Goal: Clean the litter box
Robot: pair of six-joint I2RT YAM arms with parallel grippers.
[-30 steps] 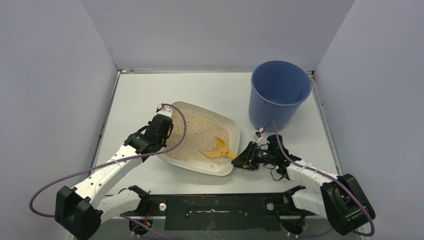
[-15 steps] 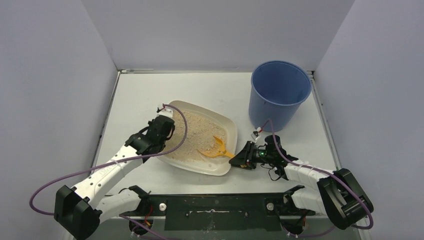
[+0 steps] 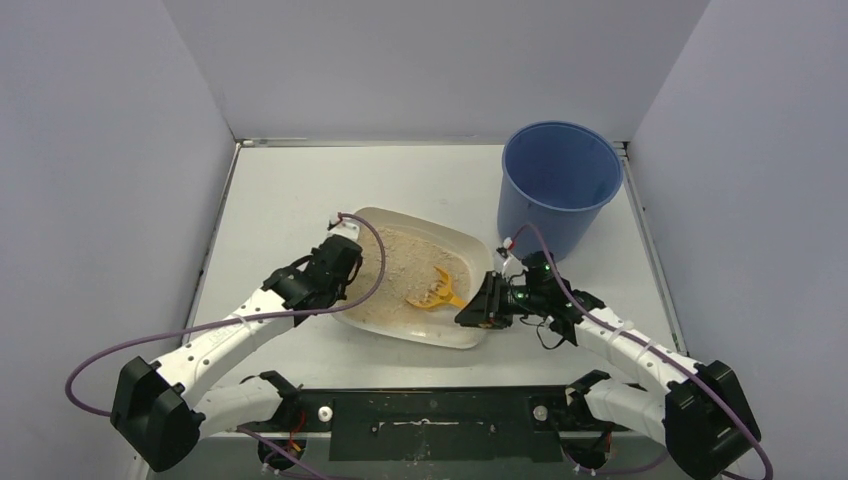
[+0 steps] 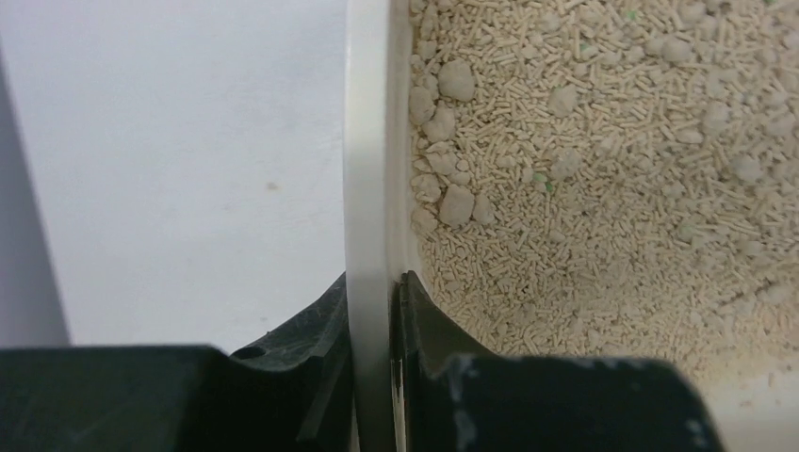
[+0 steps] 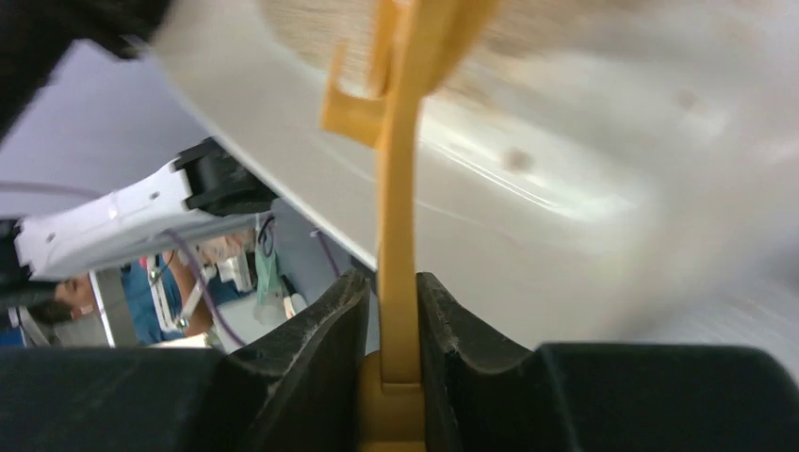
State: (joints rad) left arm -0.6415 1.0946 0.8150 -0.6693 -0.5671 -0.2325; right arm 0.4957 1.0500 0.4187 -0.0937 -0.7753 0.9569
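Top view: the shallow off-white plastic litter box (image 3: 425, 330) sits mid-frame, just left of the tall round blue plastic bucket (image 3: 555, 190).

Left wrist: left gripper (image 4: 375, 301) is pinched tight on the box's rim.

Right wrist: right gripper (image 5: 396, 301) is clamped on the orange slotted plastic scoop (image 5: 396, 188) by its handle.

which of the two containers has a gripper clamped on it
The litter box, the shallow off-white tray: the left gripper pinches its rim. The tall blue bucket stands apart with no gripper on it.
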